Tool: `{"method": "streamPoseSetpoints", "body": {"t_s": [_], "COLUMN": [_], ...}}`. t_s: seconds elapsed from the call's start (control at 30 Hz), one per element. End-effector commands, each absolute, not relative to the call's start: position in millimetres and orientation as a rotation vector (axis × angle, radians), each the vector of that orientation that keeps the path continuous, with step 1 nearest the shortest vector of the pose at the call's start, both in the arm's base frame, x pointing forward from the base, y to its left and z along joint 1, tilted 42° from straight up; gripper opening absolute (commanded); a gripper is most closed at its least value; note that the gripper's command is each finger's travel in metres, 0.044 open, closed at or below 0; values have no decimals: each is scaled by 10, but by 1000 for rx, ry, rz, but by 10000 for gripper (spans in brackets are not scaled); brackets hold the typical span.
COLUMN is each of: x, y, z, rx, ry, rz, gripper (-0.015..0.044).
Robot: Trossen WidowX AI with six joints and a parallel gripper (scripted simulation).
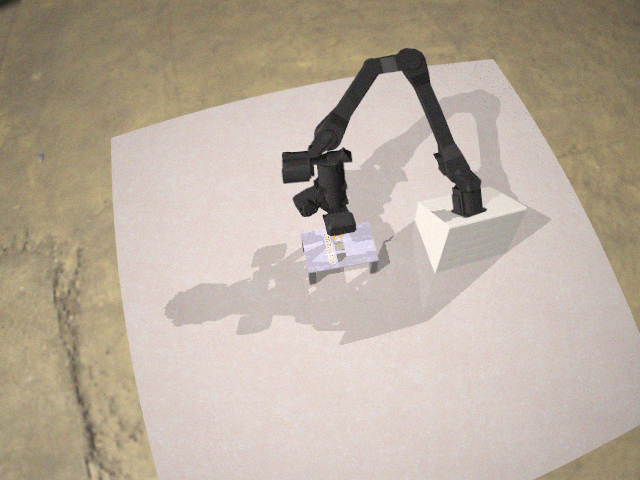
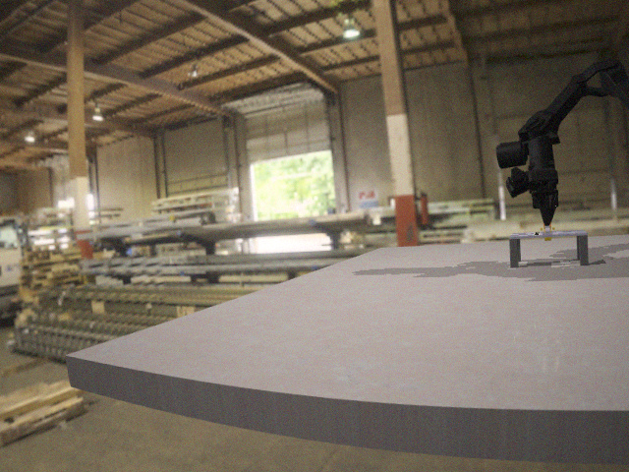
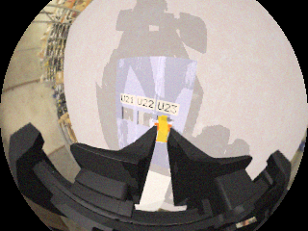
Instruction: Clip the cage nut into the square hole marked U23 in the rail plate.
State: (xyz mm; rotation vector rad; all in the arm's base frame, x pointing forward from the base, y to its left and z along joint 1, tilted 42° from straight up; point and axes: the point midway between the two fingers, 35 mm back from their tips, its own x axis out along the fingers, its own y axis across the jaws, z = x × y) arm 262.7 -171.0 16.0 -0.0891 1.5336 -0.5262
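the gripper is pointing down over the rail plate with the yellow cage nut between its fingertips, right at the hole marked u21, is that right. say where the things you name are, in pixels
Wrong hole: the wrist view shows the cage nut (image 3: 163, 130) at the one marked U23. The rest stands.

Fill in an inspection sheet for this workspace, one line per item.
Surface: pale, flat top, crossed by the arm's shadow.
Rail plate: raised on dark legs, labels U21, U22 and U23 legible from the wrist.
Cage nut: yellow, at the U23 position, partly below plate level; whether its wings have caught is not clear.
Clutter: nothing seen.
Tool: pointing down, shut on the cage nut.
Arm mount: pale block, arm standing on it.
Cables: nothing seen.
Surroundings: warehouse, with stacked long stock, red-based post and bright doorway.
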Motion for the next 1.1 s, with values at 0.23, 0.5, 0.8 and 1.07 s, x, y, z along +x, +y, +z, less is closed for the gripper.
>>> {"method": "streamPoseSetpoints", "body": {"t_s": [0.23,0.5,0.8,1.07], "x": [2628,2626,2623,2620], "y": [-1720,-1728,-1738,-1750], "z": [172,175,178,183], "rx": [-72,-60,-52,-47], "ry": [1532,1532,1531,1531], "rz": [-504,-491,-484,-478], "gripper": [37,37,37,37]}}
